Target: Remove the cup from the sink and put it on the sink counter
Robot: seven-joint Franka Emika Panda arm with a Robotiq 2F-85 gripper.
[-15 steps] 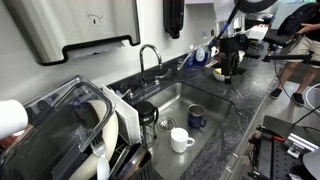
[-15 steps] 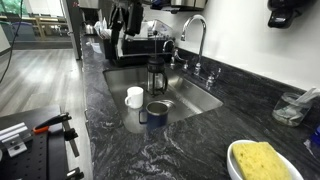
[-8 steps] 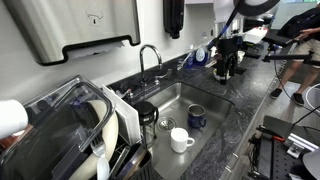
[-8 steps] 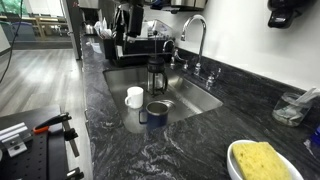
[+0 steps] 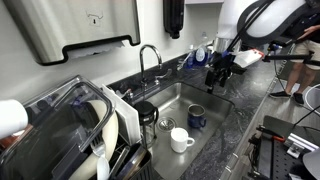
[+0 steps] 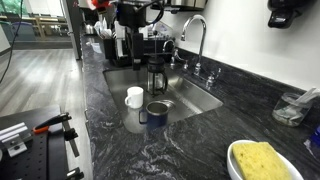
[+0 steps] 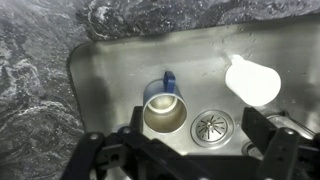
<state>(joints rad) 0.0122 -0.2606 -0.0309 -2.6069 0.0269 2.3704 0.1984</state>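
The black Robotiq pincer point(image 7: 185, 165) is hanging spread wide above the basin. Its two dark fingers point(image 7: 95, 155) are standing well apart along the lower edge of the wrist view, gripping nothing and touching nothing. In an exterior view the pincer point(image 5: 217, 78) is hovering high over the far end of the basin, clear of everything below.

Framed between the fingers in the wrist view, the small navy-blue mug point(image 7: 165, 108) with a silvery inside is sitting upright on the floor of the rectangular stainless-steel sink point(image 7: 115, 65). Its handle is pointing away from the fingers, toward the basin wall. A round metal drain point(image 7: 210, 125) is lying just beside it, and a white mug point(image 7: 252, 80) is standing a little farther off, apart from it. In an exterior view a tall black-lidded jar point(image 5: 146, 118) is standing in the basin near the curved chrome faucet point(image 5: 150, 55).

The job is looking barely begun, with no grasp made and the navy-blue mug point(image 5: 196, 117) not yet lifted. What is left is the descent, the closing on the mug, the lift and the carry to the glossy, dark speckled stone surface point(image 5: 245, 100) bordering the sink.
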